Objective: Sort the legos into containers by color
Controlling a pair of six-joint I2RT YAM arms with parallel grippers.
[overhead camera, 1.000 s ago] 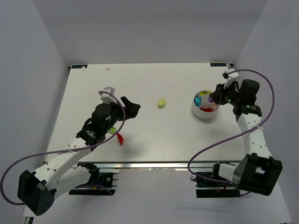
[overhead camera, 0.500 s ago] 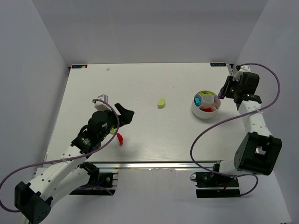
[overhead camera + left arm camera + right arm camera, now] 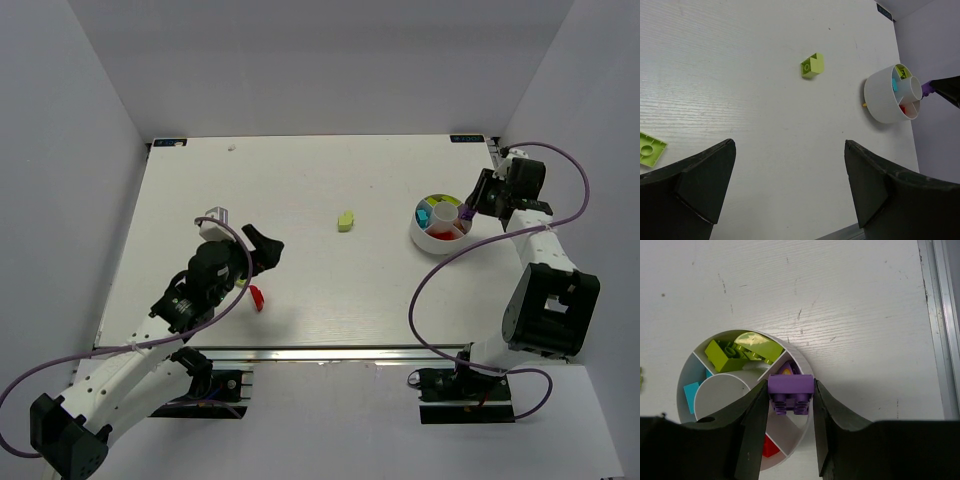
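Over the divided bowl's (image 3: 432, 245) right edge, the right gripper (image 3: 790, 390), arm folded, pinched a purple brick (image 3: 791, 385), long axis spanning finger to finger. Well left of the bowl, the left gripper (image 3: 790, 195) gaped empty.

A: Item 1, top cam?
B: Fixed, high over near edge; looks down on whole tabletop (image 3: 300, 180), far off.
A: Item 2, L wrist?
B: Low, oblique, faces across tabletop twd far-right corner; own jaws at btm edge. Shares w/ top: lime brick (image 3: 812, 65), white bowl (image 3: 880, 100).
A: Item 3, R wrist?
B: Straight down, v. close over white bowl; own jaws at btm, purple brick (image 3: 791, 394) between. White bowl + purple brick appear in all 3 views.
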